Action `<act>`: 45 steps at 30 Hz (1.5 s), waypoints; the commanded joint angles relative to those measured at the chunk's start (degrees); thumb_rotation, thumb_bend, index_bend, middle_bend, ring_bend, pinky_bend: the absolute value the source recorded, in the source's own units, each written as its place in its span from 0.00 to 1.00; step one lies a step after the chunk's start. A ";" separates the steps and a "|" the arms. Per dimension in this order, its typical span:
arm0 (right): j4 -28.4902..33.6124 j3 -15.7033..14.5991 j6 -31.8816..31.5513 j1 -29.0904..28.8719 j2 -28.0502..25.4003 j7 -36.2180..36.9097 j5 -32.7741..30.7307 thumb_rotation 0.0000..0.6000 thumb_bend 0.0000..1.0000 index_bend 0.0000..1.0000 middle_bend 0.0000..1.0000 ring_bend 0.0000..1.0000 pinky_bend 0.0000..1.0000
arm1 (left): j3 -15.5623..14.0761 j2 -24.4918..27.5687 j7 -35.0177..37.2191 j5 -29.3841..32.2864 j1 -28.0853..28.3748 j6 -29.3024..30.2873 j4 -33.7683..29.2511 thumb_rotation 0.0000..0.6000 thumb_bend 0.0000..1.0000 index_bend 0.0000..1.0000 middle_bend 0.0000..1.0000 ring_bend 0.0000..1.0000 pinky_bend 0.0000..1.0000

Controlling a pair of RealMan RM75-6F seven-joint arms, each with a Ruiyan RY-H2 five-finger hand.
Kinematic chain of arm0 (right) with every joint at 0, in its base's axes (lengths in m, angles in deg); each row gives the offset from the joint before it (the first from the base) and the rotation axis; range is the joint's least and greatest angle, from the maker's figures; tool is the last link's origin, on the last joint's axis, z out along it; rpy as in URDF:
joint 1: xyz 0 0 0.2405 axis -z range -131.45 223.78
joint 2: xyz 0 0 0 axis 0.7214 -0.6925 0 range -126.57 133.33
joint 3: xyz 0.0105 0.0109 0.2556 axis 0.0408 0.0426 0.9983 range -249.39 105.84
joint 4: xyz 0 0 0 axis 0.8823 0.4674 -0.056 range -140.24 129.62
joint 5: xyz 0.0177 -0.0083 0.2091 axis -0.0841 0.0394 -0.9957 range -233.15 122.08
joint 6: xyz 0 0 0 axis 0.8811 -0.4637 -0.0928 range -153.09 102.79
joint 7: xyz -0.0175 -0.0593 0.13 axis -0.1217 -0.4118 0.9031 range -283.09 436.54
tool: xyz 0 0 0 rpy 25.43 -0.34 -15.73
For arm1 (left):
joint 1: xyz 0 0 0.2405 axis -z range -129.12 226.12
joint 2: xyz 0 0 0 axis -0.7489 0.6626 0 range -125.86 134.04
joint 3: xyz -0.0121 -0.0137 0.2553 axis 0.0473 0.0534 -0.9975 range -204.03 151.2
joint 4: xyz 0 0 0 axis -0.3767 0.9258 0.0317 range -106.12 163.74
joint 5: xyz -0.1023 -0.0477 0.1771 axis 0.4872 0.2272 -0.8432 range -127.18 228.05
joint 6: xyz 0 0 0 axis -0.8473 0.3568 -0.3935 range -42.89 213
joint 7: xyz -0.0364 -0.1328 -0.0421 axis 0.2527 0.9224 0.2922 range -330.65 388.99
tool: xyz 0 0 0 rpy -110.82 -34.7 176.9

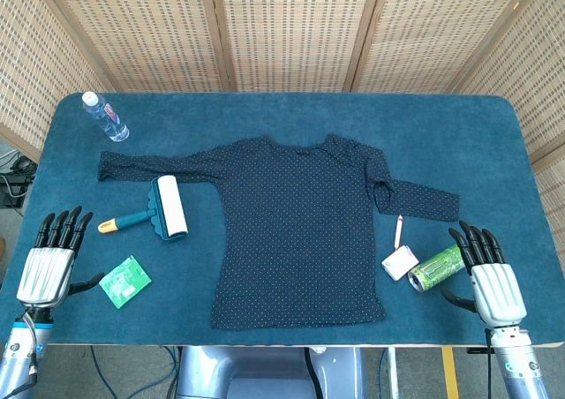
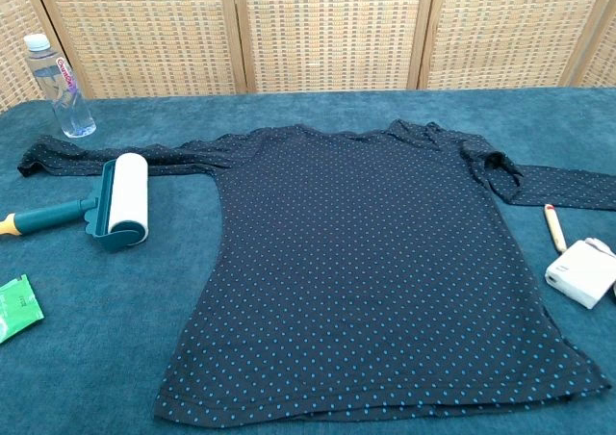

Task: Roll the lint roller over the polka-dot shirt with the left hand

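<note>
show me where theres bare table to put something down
Widest: the far strip behind the shirt, right of the water bottle. Also between the lint roller and the shirt's body. Crowded near the right hand: can, white block, pen.

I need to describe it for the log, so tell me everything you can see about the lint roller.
The lint roller has a white paper drum in a dark teal frame and a teal handle with a yellow tip. It lies flat on the blue table cover, beside the shirt's body and just below its sleeve, handle pointing toward the left hand. Nothing grips it.
</note>
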 commanded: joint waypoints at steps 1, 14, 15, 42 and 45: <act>-0.07 0.03 0.05 0.01 0.03 0.00 -0.11 1.00 0.04 0.00 0.00 0.00 0.00 | 0.92 -0.14 0.19 1.19 0.52 -0.75 -0.15 1.00 0.00 0.00 0.00 0.00 0.00; -0.26 0.16 0.79 -0.23 0.17 0.10 -0.66 1.00 0.04 0.00 0.00 0.00 0.00 | 8.50 1.82 -1.67 12.15 7.61 -11.21 -0.70 1.00 0.04 0.12 0.54 0.46 0.49; -0.28 0.15 0.78 -0.22 0.16 0.14 -0.66 1.00 0.04 0.00 0.00 0.00 0.00 | 8.87 2.07 -1.64 13.09 8.30 -12.51 -0.67 1.00 0.06 0.13 0.58 0.48 0.51; -0.59 0.49 1.06 -0.32 -0.04 1.21 -1.27 1.00 0.04 0.00 0.00 0.00 0.00 | 9.20 -2.55 -13.68 41.06 24.02 -30.82 8.19 1.00 0.16 0.46 0.80 0.65 0.61; -0.58 0.49 1.02 -0.31 -0.05 1.17 -1.26 1.00 0.04 0.00 0.00 0.00 0.00 | 8.65 -3.74 -14.46 41.96 24.90 -30.81 9.50 1.00 0.20 0.47 0.80 0.65 0.61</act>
